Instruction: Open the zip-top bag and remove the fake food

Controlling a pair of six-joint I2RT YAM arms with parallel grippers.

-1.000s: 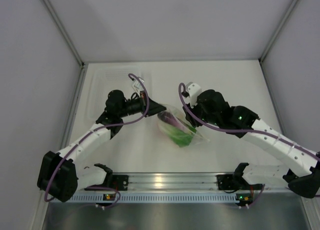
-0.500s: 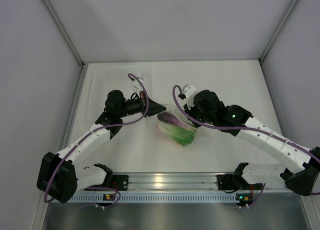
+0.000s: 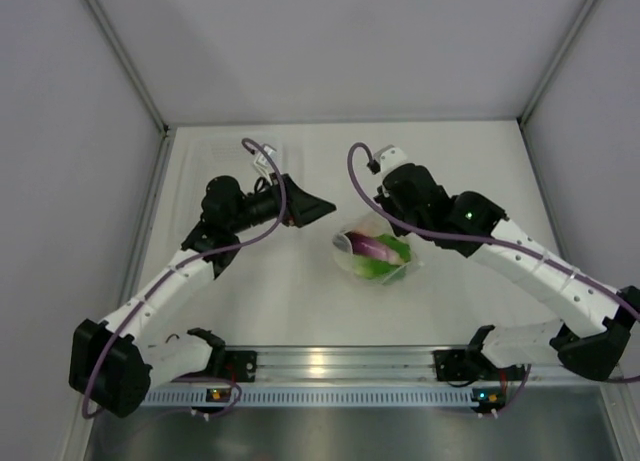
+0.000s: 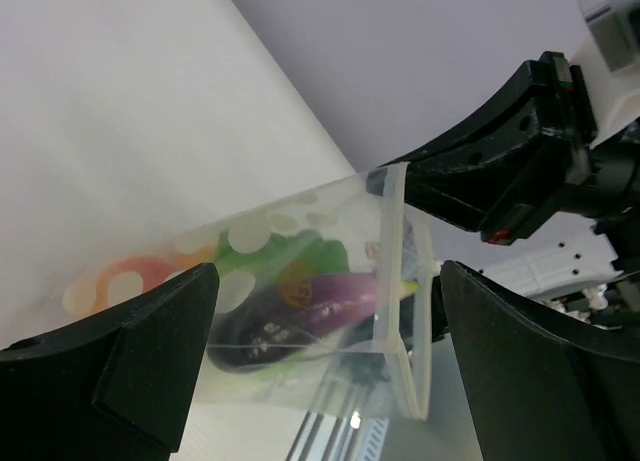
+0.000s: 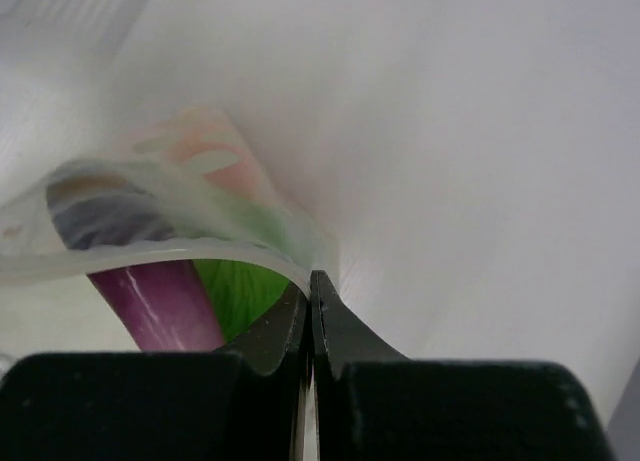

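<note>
Clear dotted plastic: one zip-top bag (image 3: 372,263), near the middle of the white table (image 3: 460,161). Whether it rests on the surface or hangs just above it cannot be told. Contents: fake food, all pieces inside the bag.

Top view.
- Purple eggplant (image 3: 368,247) lies across the bag, with green lettuce (image 3: 385,266) beside it.
- Right gripper (image 3: 388,228) meets the bag at 12 o'clock.
- Left gripper (image 3: 315,209) sits at 10 o'clock of the bag, apart from it.
- How either pair of jaws stands cannot be read from here.

Left wrist view.
- Left gripper (image 4: 330,271) has its fingers spread wide; the bag (image 4: 290,271) lies beyond them, untouched by this arm.
- Shown here and not from above: white dots on the film, and the zip rim parted into a loop at 3 o'clock.
- Right gripper (image 4: 388,181) pinches that rim at its upper corner.
- An orange fruit (image 4: 130,271) sits at the closed end, at 9 o'clock of the eggplant (image 4: 310,303).
- Lettuce (image 4: 300,249) is at 12 o'clock of the eggplant.

Right wrist view.
- Right gripper (image 5: 311,281) is clamped, fingers pressed together on the thick rim of the bag (image 5: 150,259).
- Shown here alone: a look in through the mouth, with the eggplant (image 5: 160,306) at 9 o'clock of the lettuce (image 5: 240,293).
- A pale orange shape lies behind the film, too blurred to identify.
</note>
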